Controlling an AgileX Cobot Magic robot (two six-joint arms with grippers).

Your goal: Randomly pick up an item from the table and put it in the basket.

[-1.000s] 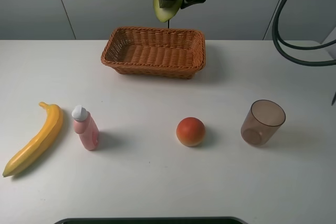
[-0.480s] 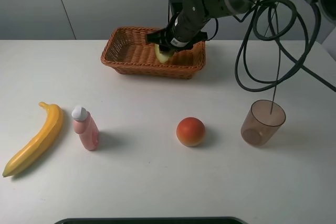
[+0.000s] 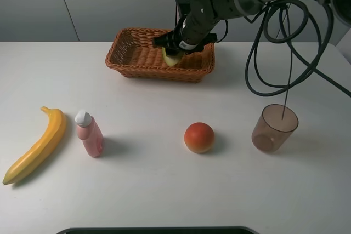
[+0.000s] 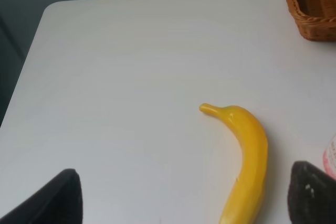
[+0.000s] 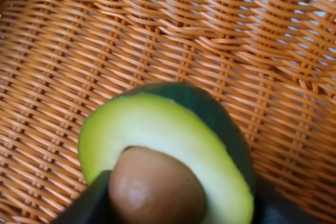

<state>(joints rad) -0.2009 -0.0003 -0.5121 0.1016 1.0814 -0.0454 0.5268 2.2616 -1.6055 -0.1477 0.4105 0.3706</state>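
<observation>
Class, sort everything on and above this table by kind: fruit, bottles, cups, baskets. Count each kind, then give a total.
Fruit: 3 (banana, round red-orange fruit, halved avocado)
Bottles: 1 (pink bottle)
Cups: 1 (brown cup)
Baskets: 1 (wicker basket)
Total: 6

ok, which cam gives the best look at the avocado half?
Right wrist: the avocado half fills the frame, with flesh, pit and dark skin all clear against the basket weave. Exterior high shows only a pale sliver below the right claw. Left wrist shows none of it.
</observation>
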